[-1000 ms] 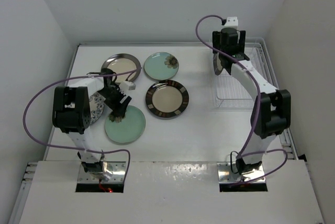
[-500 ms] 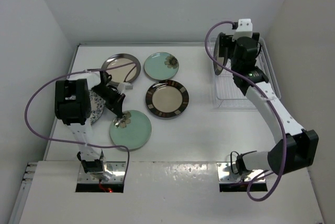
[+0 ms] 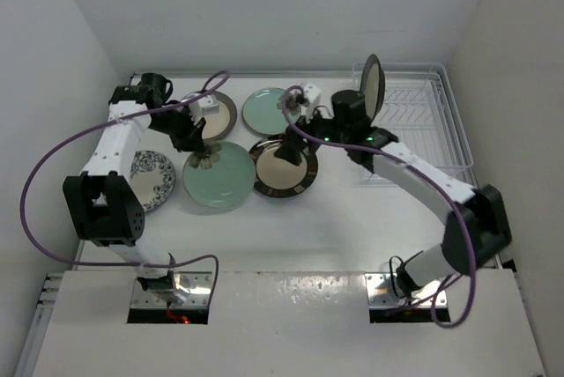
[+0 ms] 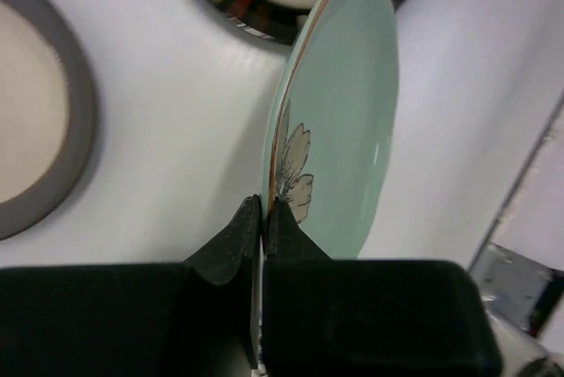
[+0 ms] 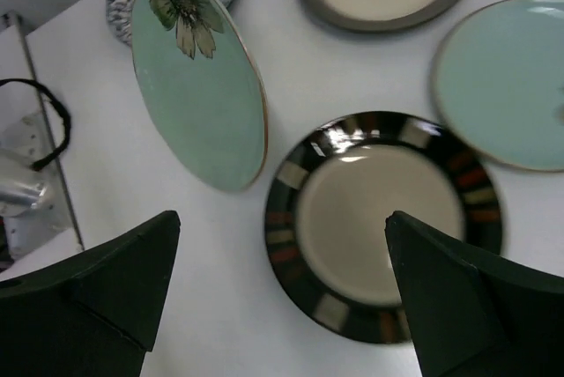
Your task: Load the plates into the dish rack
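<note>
Since the earlier frame, the right claw (image 3: 288, 150) is seen moved leftward, away from the dish rack (image 3: 414, 108). A cream plate with a dark grey rim (image 3: 373, 88), gripped before, is now left standing on edge among the tines at the rack's left end. The left claw (image 3: 201, 148) is carried farther back with its mint-green plate (image 3: 220, 179) raised.

A white tabletop (image 3: 344, 218) is enclosed by plain white walls (image 3: 264, 7).

Six plates are counted: two cream with grey rims, two mint-green with a flower, one cream with a brown patterned rim, and one blue-white. One rack is seen.

The left claw is clamped on the rim of the tilted mint-green plate, at its pale flower print. The right claw is held empty, fingers spread wide apart, above the brown-rimmed plate (image 3: 291, 179).

Behind the left claw lies the second grey-rimmed plate (image 3: 225, 113). To that claw's left and nearer the bases lies the blue-white plate (image 3: 150, 179). Behind the right claw lies the other mint-green plate (image 3: 264, 111).
</note>
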